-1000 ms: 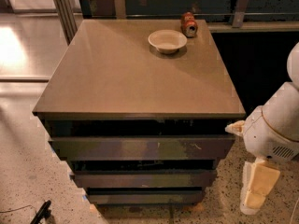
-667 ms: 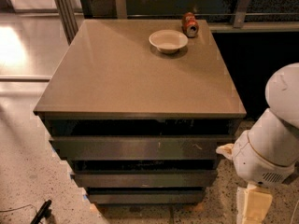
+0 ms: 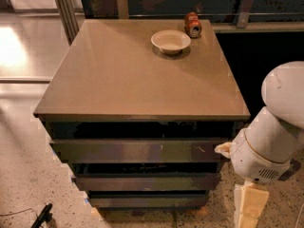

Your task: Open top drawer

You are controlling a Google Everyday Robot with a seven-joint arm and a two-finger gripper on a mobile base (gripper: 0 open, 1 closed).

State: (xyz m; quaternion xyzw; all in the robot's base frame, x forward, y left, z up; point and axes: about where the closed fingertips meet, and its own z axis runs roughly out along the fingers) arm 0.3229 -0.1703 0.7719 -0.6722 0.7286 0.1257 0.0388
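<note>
The top drawer is the widest of three dark grey-brown flat fronts under the brown cabinet top. Small whitish scuffs sit right of its centre. Its front lines up under the top's edge with a dark gap above, and none of its inside shows. My white arm stands at the cabinet's right front corner, close to the drawer's right end. My gripper, cream-coloured, hangs below the arm's wrist at the lower right, beside the lower drawers and low to the floor. It is partly cut off by the picture's bottom edge.
A pale bowl and a red can on its side sit at the back of the cabinet top. Two narrower drawer fronts lie below the top drawer. A black object lies on the speckled floor at the lower left.
My arm has swung down and to the left, closer to the cabinet's right front corner. The gripper has sunk lower in the view. The drawers have not moved.
</note>
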